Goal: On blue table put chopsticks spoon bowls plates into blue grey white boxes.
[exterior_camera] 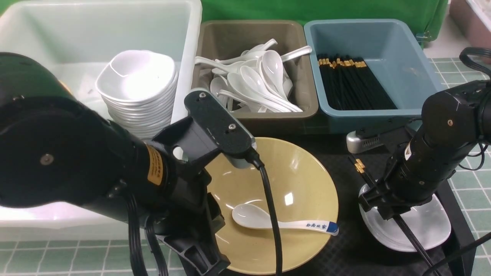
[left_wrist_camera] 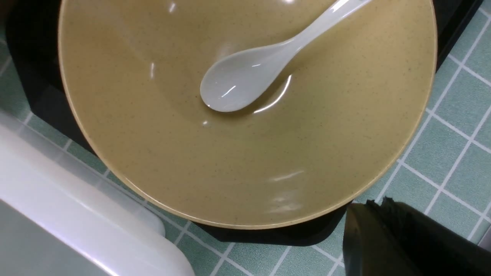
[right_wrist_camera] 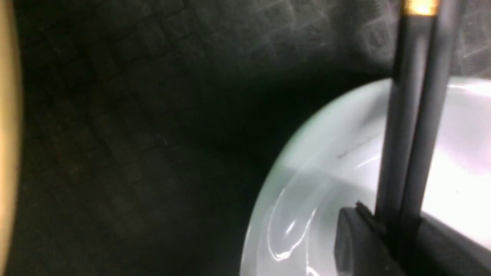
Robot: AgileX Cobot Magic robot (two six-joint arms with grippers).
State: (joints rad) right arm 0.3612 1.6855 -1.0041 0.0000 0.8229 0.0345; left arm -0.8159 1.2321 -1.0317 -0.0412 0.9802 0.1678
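A pale blue-green tiled counter (exterior_camera: 472,184) carries three tubs at the back. A large translucent white box (exterior_camera: 76,27) holds stacked white dishes (exterior_camera: 138,88). An olive-grey box (exterior_camera: 230,38) holds plain white spoons (exterior_camera: 261,76), and a dusty blue box (exterior_camera: 406,69) holds black chopsticks (exterior_camera: 353,84).

In front, a black textured tray (exterior_camera: 345,249) bears a wide tan-yellow bowl (exterior_camera: 303,172) and a small white rounded-square plate (exterior_camera: 433,230). A white soup spoon with blue characters (exterior_camera: 284,223) lies in the bowl.

A pair of black gold-banded chopsticks (right_wrist_camera: 402,134) slants across that plate, and the right arm's fingers (right_wrist_camera: 356,249) appear clamped around it. The left arm's fingers (left_wrist_camera: 383,237) are clenched on nothing, just outside the bowl's rim.

The step in hand looks like picking up the chopsticks. The next move would be to lift them clear of the plate and carry them back to the blue box.
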